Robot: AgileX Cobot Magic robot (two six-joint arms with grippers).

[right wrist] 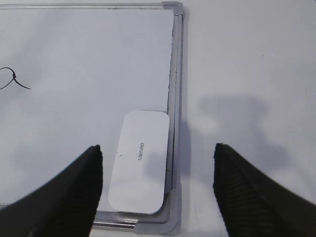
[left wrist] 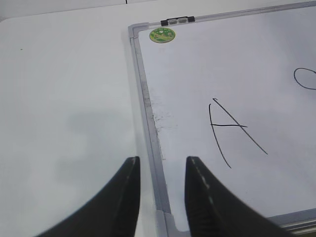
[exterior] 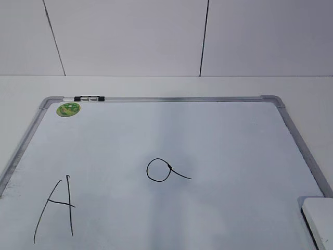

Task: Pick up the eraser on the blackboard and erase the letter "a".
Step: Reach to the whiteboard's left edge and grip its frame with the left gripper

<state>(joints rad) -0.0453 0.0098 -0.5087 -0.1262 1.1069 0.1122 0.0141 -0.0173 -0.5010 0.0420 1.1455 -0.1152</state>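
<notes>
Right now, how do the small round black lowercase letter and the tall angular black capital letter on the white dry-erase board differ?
The small lowercase a is a closed round loop with a tail to its right; the tall capital A is built from straight slanted strokes with a crossbar. The lowercase a is clearly smaller than the capital A. The lowercase a sits near the middle of the white board; the capital A stands by its left edge. Both are thin black hand-drawn lines, not erased.

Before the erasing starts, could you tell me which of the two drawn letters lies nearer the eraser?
The letter "a", the round loop with a tail mid-board, lies nearer the eraser than the angular capital A at the opposite corner.
</notes>
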